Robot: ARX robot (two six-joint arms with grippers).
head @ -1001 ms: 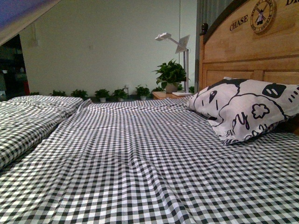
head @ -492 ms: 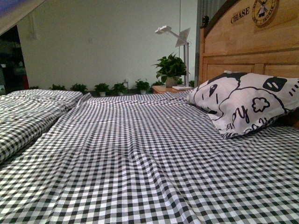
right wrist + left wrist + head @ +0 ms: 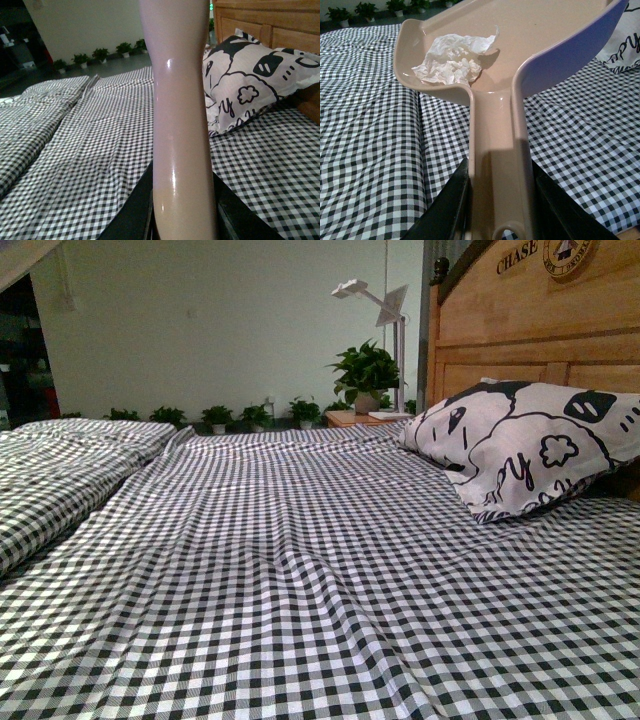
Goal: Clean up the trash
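Since a moment ago my front view has swung slightly, nothing else. Trash (image 3: pixel 451 59) already lies in the dustpan (image 3: pixel 530 30), my left gripper (image 3: pixel 497 200) clamped on its handle; my right gripper (image 3: pixel 182 210) grips the brush handle (image 3: pixel 179 100). Dumping remains, I judge.

Gingham bedsheet (image 3: pixel 300 570) fills my lower frame; wooden headboard (image 3: pixel 530 330) upper right, white lamp (image 3: pixel 375 310) and potted plants (image 3: pixel 365 380) along pale wall (image 3: pixel 200 330).

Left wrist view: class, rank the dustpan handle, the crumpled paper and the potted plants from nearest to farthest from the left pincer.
1. Dustpan handle, between the left pincer's fingers.
2. Crumpled paper, lying in the dustpan's scoop.
3. Potted plants, beyond the bed, along the wall.
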